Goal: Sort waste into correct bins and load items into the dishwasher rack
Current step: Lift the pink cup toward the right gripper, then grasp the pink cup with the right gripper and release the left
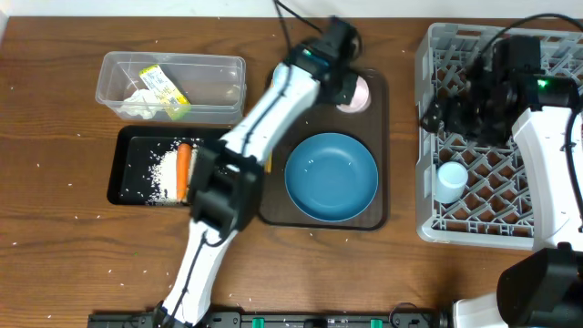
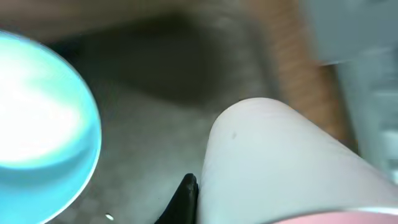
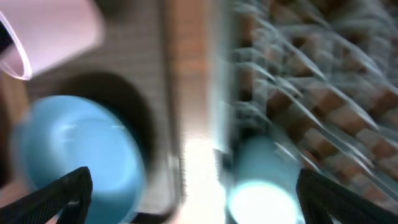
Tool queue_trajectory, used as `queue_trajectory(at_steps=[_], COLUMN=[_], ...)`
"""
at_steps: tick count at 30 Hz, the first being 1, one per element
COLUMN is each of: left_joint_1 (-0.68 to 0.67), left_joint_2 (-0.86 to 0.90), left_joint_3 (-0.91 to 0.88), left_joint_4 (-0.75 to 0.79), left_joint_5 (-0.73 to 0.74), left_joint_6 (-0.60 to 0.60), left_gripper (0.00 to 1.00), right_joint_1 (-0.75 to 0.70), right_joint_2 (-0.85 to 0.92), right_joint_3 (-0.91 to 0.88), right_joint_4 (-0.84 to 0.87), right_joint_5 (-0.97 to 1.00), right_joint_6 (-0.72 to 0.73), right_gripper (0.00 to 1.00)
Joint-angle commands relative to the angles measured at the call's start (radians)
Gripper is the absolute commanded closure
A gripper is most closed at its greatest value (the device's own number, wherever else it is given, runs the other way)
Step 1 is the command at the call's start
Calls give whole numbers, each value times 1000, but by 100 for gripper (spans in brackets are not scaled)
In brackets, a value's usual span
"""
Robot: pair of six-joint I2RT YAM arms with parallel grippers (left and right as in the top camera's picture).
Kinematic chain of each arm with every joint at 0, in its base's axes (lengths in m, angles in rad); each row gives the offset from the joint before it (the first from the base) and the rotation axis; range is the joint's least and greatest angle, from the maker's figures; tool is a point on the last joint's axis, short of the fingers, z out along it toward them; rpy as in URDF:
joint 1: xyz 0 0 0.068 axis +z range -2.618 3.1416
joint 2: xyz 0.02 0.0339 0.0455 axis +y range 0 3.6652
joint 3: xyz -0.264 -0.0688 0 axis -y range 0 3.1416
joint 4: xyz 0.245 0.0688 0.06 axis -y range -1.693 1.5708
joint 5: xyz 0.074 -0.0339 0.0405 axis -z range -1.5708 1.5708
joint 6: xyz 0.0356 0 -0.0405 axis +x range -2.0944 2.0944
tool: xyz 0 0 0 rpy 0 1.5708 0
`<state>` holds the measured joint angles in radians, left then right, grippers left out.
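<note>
Cups: two, one pink cup [image 1: 355,95] and one light-blue cup [image 1: 450,180].
Dishes: two, one blue dish [image 1: 331,176] and one light-blue bowl.
Bins: two, one clear tub [image 1: 114,68] and one black tray [image 1: 127,178].
Racks: one grey rack [image 1: 496,232].
Serving trays: one brown serving tray [image 1: 378,214].
Waste: one yellow-green wrapper [image 1: 164,89], one white tissue [image 1: 139,105], one carrot stick [image 1: 183,170], one rice heap [image 1: 160,175].
Stray grains on the table [image 1: 55,228]: too small to count.
</note>
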<state>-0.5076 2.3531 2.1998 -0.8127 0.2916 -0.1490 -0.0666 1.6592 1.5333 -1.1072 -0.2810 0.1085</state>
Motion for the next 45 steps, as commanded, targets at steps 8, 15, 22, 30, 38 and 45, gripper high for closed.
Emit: queue_trajectory(at_steps=[8,15,22,30,38,45], left_joint_1=[248,320,309,279,241,222], left_joint_2=[-99,-99,-99,-99,-99,-99], left_joint_3=[3,2,3,3,2,2], left_joint_4=[-6,-5,-2,-5,-16,-17], left_joint_5=[894,1217,1279,1280,1279,1280], left_joint_6=[140,180,183,182,182,182], left_gripper=[94,94,94,94,94,94], right_joint_1=[45,91,172,191,198,219], right_joint_2=[-14,-13,-13,-13,-13,-13], right_joint_3=[16,16,16,16,16,16], right_joint_4=[173,373,490,549,603,629], right_joint_5=[-558,-806,-792,-777,-778,-778], right_joint_6=[-216,-245,-246,-246,-245,-245], right_gripper=[2,2,4,5,14,24])
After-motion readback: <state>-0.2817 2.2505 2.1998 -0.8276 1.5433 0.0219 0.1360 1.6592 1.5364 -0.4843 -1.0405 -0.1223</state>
